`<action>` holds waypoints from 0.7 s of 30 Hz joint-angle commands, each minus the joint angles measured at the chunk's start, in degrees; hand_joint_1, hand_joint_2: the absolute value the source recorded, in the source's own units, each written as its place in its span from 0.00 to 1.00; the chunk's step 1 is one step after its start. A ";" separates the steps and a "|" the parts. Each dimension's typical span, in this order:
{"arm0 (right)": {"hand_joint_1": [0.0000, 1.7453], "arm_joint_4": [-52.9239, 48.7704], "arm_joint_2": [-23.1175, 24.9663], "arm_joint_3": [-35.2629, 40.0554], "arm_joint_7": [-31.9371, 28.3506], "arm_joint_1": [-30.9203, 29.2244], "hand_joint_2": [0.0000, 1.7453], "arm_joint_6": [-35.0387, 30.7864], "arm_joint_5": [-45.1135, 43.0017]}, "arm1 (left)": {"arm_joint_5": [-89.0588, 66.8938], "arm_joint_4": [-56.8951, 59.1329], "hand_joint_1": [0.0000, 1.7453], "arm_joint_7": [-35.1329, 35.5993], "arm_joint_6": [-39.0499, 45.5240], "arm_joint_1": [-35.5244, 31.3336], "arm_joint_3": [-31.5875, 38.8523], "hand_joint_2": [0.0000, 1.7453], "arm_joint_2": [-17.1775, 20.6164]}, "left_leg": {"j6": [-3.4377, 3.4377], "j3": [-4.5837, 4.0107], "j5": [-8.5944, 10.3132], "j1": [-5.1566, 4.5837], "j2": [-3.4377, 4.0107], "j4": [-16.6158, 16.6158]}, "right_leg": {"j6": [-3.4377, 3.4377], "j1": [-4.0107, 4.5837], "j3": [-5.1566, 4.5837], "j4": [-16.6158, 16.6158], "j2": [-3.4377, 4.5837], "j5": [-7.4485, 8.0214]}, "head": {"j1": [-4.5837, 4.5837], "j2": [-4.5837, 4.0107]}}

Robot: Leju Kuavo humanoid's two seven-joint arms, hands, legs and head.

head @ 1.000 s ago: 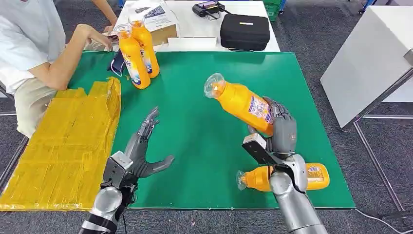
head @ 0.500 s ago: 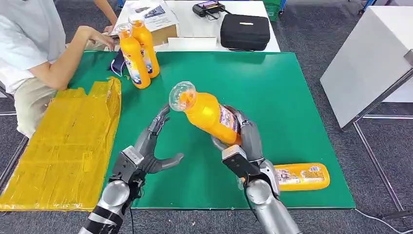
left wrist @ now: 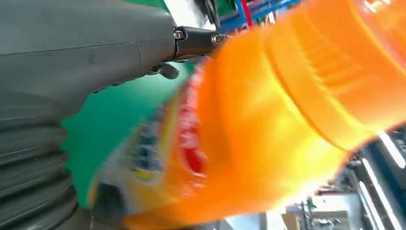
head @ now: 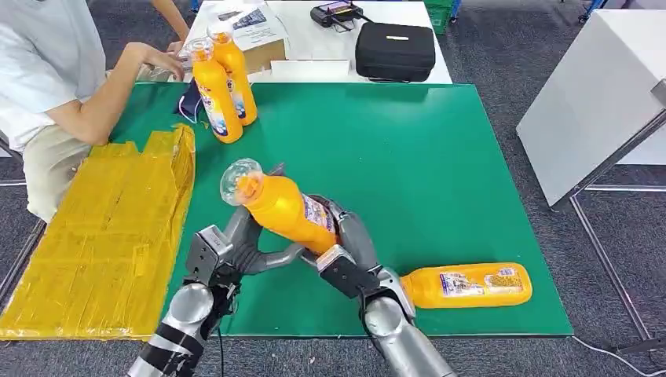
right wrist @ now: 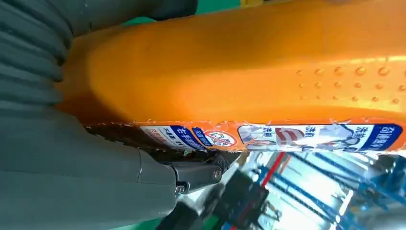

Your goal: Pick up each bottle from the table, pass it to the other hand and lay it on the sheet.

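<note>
My right hand (head: 355,245) grips an orange bottle (head: 287,210) by its lower body and holds it tilted above the green table (head: 440,157), its clear cap (head: 239,177) pointing up and left. The bottle's middle now lies in the span of my left hand (head: 236,250), whose fingers rise behind it while the thumb reaches under it; those fingers are still spread. In the left wrist view the bottle (left wrist: 268,134) looms blurred beside that hand (left wrist: 95,62). The right wrist view shows the bottle (right wrist: 249,72) pressed against my right hand (right wrist: 72,182). The yellow sheet (head: 102,228) covers the table's left side.
Another orange bottle (head: 467,284) lies on its side near the front right edge. Two more stand upright (head: 216,98) at the far left corner, beside a seated person (head: 47,78). Behind the table, a black case (head: 394,49) rests on a white table. A white cabinet (head: 597,94) stands to the right.
My right hand has carried the bottle left and down, from the table's right half into my left hand's span. My left hand has stayed nearly still, fingers spread.
</note>
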 commanded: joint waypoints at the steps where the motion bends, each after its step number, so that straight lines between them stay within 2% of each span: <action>1: 1.00 8.98 0.08 3.24 -0.44 -4.09 1.00 0.46 -0.52 | 2.46 3.66 0.00 -0.13 -1.86 -2.45 -1.19 1.00 0.74 | -0.05 0.18 -0.05 0.04 0.01 -0.03 | -0.05 0.02 0.19 -0.07 0.11 -0.03 | 0.00 0.00; 11: 1.00 10.62 0.13 4.09 -0.61 -4.68 1.00 0.68 -0.79 | 4.99 3.74 0.00 -0.22 -3.93 -2.22 -1.69 1.00 0.68 | -0.07 0.26 -0.08 0.06 -0.01 -0.03 | -0.07 0.04 0.29 -0.08 0.13 -0.06 | 0.00 0.00; 12: 1.00 10.91 0.22 4.37 -0.83 -4.82 1.00 0.60 -0.78 | 5.10 4.10 0.31 -0.27 -3.85 -2.29 -1.77 1.00 0.62 | -0.09 0.38 -0.15 0.09 0.00 0.00 | -0.10 0.06 0.42 -0.08 0.18 -0.12 | 0.00 0.00; 13: 1.00 10.91 0.21 4.42 -0.87 -4.82 1.00 0.58 -0.81 | 5.11 4.13 0.31 -0.28 -3.83 -2.29 -1.80 1.00 0.61 | -0.06 0.25 -0.08 0.05 -0.01 -0.04 | -0.07 0.04 0.27 -0.09 0.11 -0.06 | 0.00 0.00; 14: 1.00 10.62 0.14 4.63 -0.97 -4.73 1.00 0.60 -0.86 | 5.13 4.28 1.00 -0.31 -3.72 -2.34 -1.85 1.00 0.58 | -0.09 0.39 -0.16 0.09 -0.03 0.01 | -0.10 0.06 0.44 -0.08 0.15 -0.13 | 0.00 0.00; 21: 1.00 9.42 -0.22 4.77 -1.08 -4.46 1.00 0.54 -1.16 | 5.21 5.20 1.00 -0.39 -3.35 -2.62 -1.83 1.00 0.26 | -0.05 0.20 -0.06 0.04 -0.03 -0.02 | -0.06 0.02 0.22 -0.06 0.08 -0.05 | 0.00 0.00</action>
